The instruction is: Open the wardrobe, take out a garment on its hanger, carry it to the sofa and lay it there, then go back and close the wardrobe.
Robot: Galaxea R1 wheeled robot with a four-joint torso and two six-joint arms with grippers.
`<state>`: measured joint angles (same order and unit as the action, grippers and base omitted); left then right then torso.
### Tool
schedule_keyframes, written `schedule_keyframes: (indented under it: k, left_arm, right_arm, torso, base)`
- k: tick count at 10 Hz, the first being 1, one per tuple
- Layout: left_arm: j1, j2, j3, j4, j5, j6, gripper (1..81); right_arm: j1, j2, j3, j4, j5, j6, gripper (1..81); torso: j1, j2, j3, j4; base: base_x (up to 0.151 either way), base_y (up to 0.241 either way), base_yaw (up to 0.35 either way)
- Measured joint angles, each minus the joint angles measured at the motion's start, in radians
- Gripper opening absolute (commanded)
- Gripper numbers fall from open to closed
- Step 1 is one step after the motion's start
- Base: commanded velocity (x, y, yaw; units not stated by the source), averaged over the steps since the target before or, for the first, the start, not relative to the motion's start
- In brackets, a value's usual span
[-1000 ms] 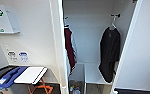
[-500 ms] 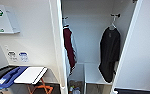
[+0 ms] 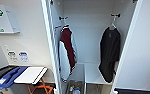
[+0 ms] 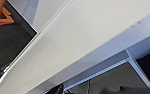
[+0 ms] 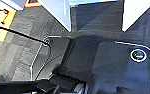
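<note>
We see the black garment (image 3: 109, 53) hanging at the right side of the open wardrobe (image 3: 91, 32), on a white hanger (image 3: 112, 25) hooked over a short rail bracket near the top right. It hangs straight, hem just above the low white shelf (image 3: 93, 73) inside. Left of it, well apart, hangs a dark red and white garment (image 3: 68, 51) on its own hook by the left door. Both doors stand open: left door (image 3: 51, 42) edge-on, right door (image 3: 141, 50) wide and near the camera. Left of the shelf, some small items (image 3: 74, 88) at the wardrobe's bottom, too blurred to tell.

Outside to the left: a white wall box (image 3: 3, 20) with green marks, wall stickers (image 3: 18, 56), something blue beside a white-topped stool on orange legs (image 3: 39, 88).

The left wrist view looks along a white door panel (image 4: 86, 37), with dark carpet (image 4: 6, 47) and an orange frame (image 4: 2, 15). The right wrist view looks down on grey carpet (image 5: 16, 47) and the robot's dark base (image 5: 98, 65). We cannot tell the state of either tool, but neither is at the garment.
</note>
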<state>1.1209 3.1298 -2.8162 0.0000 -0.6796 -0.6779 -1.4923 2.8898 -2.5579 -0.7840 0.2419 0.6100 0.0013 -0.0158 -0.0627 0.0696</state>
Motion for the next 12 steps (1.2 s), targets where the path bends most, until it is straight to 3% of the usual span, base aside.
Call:
schedule_keyframes:
  k: [3,4,6,8,10,12]
  left_arm:
    - [0.054,-0.057,-0.004,0.007,0.014,0.002,81.1]
    - [0.054,-0.058,0.001,0.094,0.052,0.001,81.1]
    - [0.063,-0.081,0.033,0.381,0.103,-0.009,81.1]
    - [0.085,-0.169,0.077,0.602,0.13,-0.034,81.1]
    - [0.133,-0.259,0.111,0.759,0.161,-0.055,81.1]
    - [0.222,-0.283,0.141,0.867,0.164,-0.061,81.1]
  right_arm:
    - [0.0,0.0,0.0,-0.001,0.0,0.0,81.1]
    - [0.002,0.0,-0.001,-0.001,0.0,0.0,81.1]
    - [0.011,0.0,-0.003,-0.002,-0.001,-0.008,81.1]
    - [0.022,0.014,-0.018,-0.023,-0.027,-0.019,81.1]
    - [0.035,0.026,-0.039,-0.157,-0.077,-0.042,81.1]
    - [0.076,0.032,-0.077,-0.358,-0.097,-0.052,81.1]
  torso:
    - [0.0,0.0,0.0,0.0]
    - [0.0,0.0,0.0,0.0]
    - [0.0,0.0,0.0,0.0]
    - [0.0,0.0,0.0,0.0]
    - [0.0,0.0,0.0,0.0]
    - [0.0,0.0,0.0,0.0]
  base:
    - [0.0,0.0,0.0]
    - [0.0,0.0,0.0]
    - [0.0,0.0,0.0]
    - [0.0,0.0,0.0]
    - [0.0,0.0,0.0]
    - [0.0,0.0,0.0]
